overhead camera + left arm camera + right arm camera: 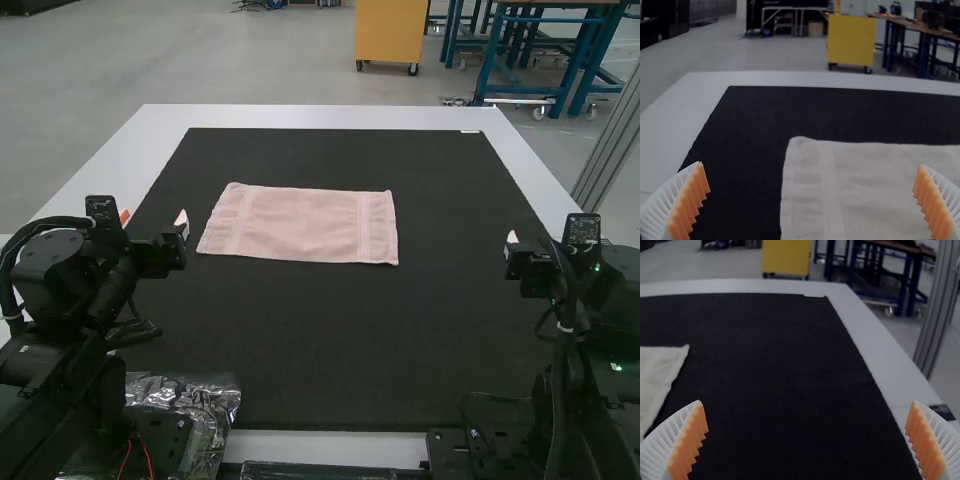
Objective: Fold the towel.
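Table (300,116): white, smooth, straight-edged. On it, a black mat (320,350), rectangular as laid, matte with a fine-grained surface.

Arms: left arm (65,320) and right arm (590,330), black housings with exposed cables, at the near corners. Each extends forward, its gripper raised toward the mat's side edge and pointing ahead.

Towel (300,225): pale pink cloth, soft nap, roughly oblong, long sides running left to right. Lies flat on the mat's far half, left of centre. A flatter woven band runs alongside each short end; left end slants, one far corner rounded. Cannot tell whether it is a single layer or doubled.

Clear plastic film (215,395): crinkled, glossy, beside the left arm's base.

Left gripper (153,218): just left of the towel. Fingers (657,212) white, ribbed, tapered; orange pads (692,200) toothed, wide apart, nothing between them gripped.

Right gripper (530,260): well apart from the towel, to its right. Same ribbed fingers and toothed orange pads (692,440), likewise spread wide, holding nothing.
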